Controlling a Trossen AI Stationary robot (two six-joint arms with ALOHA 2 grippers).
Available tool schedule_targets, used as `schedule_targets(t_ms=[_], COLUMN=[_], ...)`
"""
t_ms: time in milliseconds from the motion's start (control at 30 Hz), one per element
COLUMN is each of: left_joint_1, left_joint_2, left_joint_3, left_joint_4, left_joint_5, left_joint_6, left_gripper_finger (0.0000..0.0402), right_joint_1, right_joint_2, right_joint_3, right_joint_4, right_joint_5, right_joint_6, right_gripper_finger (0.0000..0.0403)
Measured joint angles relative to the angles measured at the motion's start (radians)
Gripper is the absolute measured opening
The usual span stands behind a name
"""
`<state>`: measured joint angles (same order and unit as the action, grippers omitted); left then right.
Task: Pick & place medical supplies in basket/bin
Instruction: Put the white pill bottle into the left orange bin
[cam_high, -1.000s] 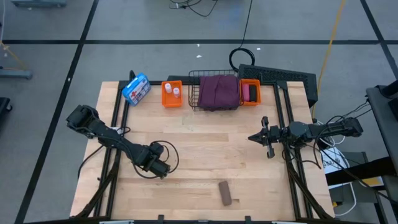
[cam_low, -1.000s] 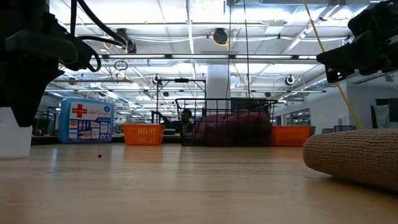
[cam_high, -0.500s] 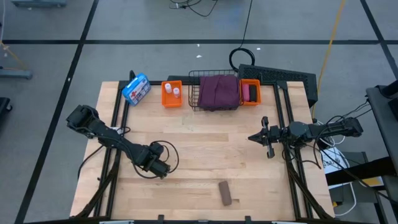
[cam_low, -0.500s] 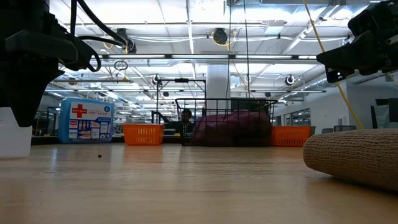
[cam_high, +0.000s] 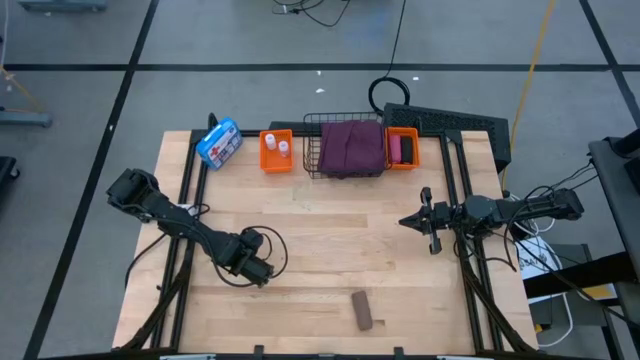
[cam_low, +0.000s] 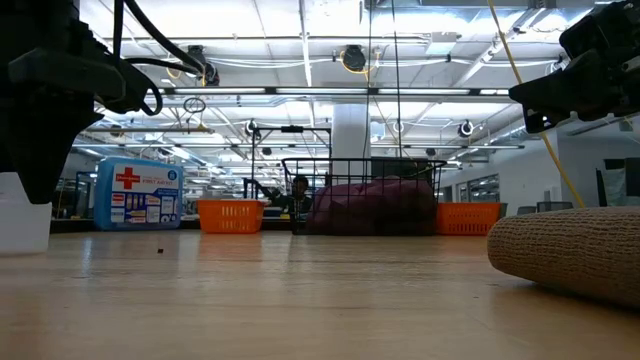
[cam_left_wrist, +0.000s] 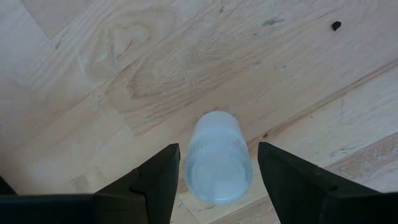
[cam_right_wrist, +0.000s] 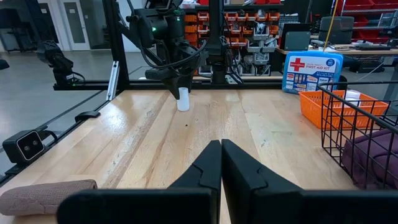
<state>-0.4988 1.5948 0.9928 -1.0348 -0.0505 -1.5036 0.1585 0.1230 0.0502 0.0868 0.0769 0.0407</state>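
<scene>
A small white vial (cam_left_wrist: 217, 158) stands upright on the table near its left front, under my left gripper (cam_high: 257, 268), which points straight down and is part open around it. My right gripper (cam_high: 405, 222) hangs level over the table's right side, shut and empty. A brown roll (cam_high: 363, 310) lies on its side near the front edge. At the back, the black wire basket (cam_high: 312, 150) holds the maroon cloth (cam_high: 352, 145). The left orange bin (cam_high: 264, 152) holds two vials. The right orange bin (cam_high: 415, 150) holds a pink roll and a black roll. My left gripper has the vial's upper part (cam_left_wrist: 193, 155) between its two fingers, one on each of two opposite sides. The fingers come from above, pointing down. The vial stays upright with its base on the table (cam_right_wrist: 183, 109).
A blue-and-white first-aid pouch (cam_high: 219, 143) stands at the back left beside the left orange bin. Bare wood lies across the table's middle, between the vial, the brown roll and the row of containers.
</scene>
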Motion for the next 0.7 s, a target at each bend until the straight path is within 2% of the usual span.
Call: schedule_targets(t_ms=[700], left_joint_1=[0.0], left_joint_2=[0.0], left_joint_3=[0.0], left_joint_4=[0.0], left_joint_5=[0.01], left_joint_6=[0.0], left_gripper_finger=[0.0225], right_joint_1=[0.0], right_joint_2=[0.0], right_joint_3=[0.0], right_joint_4=[0.0], right_joint_5=[0.0], right_joint_6=[0.0], right_gripper_finger=[0.0])
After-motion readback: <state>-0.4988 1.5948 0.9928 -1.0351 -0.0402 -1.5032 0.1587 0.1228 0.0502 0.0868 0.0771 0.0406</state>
